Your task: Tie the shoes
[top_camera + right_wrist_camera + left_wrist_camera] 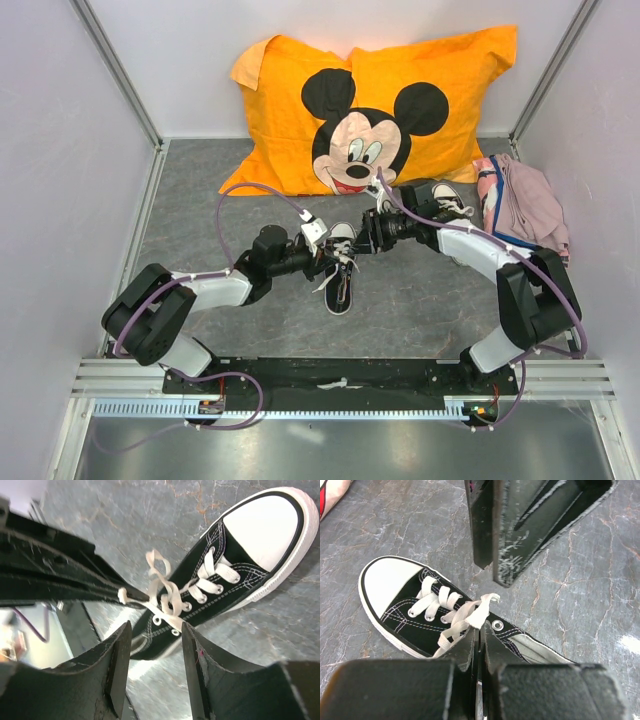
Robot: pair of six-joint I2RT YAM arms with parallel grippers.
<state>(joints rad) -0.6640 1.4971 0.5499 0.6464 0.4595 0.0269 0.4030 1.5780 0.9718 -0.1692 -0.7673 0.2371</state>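
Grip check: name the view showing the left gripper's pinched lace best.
Right wrist view: the lace runs clear from the shoe's eyelets into the shut left gripper. Left wrist view shows its loop, but fingers hide the pinch. Top view: too small.

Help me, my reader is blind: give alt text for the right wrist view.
A black sneaker with a white toe cap sits on a grey marbled table, its white lace in loose loops. From the left, the shut left claw pinches the lace's end; the right claw stands open in the foreground.
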